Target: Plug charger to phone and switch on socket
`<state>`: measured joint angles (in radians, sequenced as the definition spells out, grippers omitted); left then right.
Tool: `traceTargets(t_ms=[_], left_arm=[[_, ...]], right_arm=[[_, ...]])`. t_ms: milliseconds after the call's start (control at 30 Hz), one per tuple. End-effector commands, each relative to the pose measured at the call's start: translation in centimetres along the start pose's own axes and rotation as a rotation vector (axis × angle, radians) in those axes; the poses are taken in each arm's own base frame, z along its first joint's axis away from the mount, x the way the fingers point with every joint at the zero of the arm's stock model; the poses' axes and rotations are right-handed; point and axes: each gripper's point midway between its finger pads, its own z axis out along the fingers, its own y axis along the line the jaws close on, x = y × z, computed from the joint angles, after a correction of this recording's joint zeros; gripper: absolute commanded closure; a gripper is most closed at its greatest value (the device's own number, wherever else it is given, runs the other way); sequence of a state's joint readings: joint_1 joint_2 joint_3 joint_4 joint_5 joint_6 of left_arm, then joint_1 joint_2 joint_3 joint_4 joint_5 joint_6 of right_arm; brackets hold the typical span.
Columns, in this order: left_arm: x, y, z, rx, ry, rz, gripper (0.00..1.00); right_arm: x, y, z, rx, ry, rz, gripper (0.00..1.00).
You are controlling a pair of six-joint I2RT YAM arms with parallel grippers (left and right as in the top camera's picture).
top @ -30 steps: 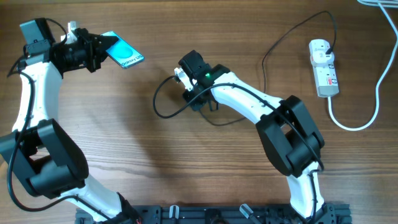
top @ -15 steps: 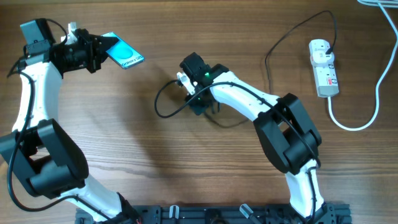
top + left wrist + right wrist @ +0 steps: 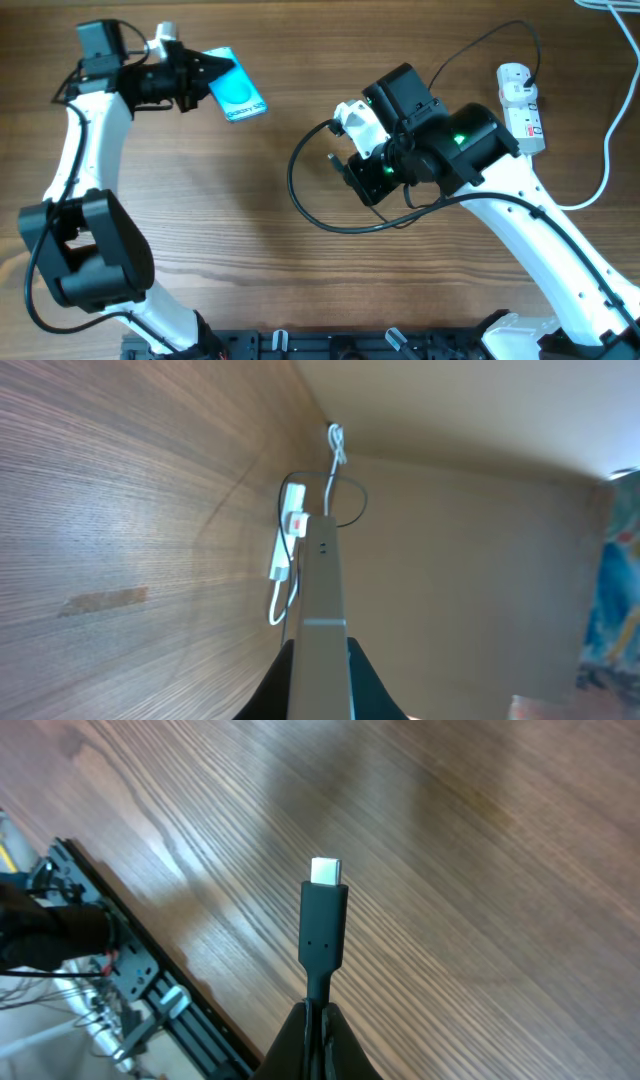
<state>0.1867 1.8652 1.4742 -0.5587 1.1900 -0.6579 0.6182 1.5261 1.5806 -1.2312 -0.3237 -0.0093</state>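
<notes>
The phone isn't plugged in yet: it is clenched in the left gripper [image 3: 203, 74] left of the middle, and the charger [image 3: 324, 925] is pinched by its tip in the right gripper [image 3: 358, 172] in the middle, well apart. The socket [image 3: 522, 110], far right, is left untouched. Versus a second ago, the phone's been shifted right and the charger lifted.
</notes>
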Motion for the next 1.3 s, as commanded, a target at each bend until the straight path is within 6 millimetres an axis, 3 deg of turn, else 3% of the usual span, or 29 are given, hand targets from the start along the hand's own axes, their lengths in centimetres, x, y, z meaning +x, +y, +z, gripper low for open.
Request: traceTargets(t_ms=[0,167,433,600,733,867,967,1033,1267], left_arm=[[1.2,-1.1,2.0,-0.042,0.007,0.083,0.96],[2.5,-1.5,4.7,-0.076,0.031,0.126,0.96],[4.1,-1.9,7.3,-0.101,0.062,0.107,0.96],[4.0,-2.3,7.4,-0.090,0.060,0.139,0.96],[4.6,-3.3,7.4,-0.034,0.098,0.234,0.96],[5.0,-3.6,7.4,-0.012,0.121,0.233,0.96],[5.1,-3.7,7.4,-0.007,0.127,0.232,0.96],[5.1,-3.7,7.4,-0.007,0.127,0.232,0.96],[5.4,-3.5,7.4,-0.014,0.135,0.224,0.96]], right_arm=[[0.1,0.5,1.2,-0.055,0.037,0.052,0.96],[0.2,1.4,3.1,-0.079,0.085,0.097,0.96],[-1.9,1.9,4.0,-0.107,0.028,0.239,0.96],[-3.7,1.8,4.7,-0.119,-0.020,0.321,0.96],[-4.1,1.3,6.4,-0.128,-0.003,0.344,0.96],[-4.6,1.4,6.3,-0.147,-0.021,0.322,0.96],[-4.9,0.4,5.9,-0.160,-0.032,0.350,0.96],[-5.3,0.9,5.2,-0.249,-0.040,0.339,0.96],[-5.8,0.8,5.2,-0.250,-0.061,0.335,0.96]])
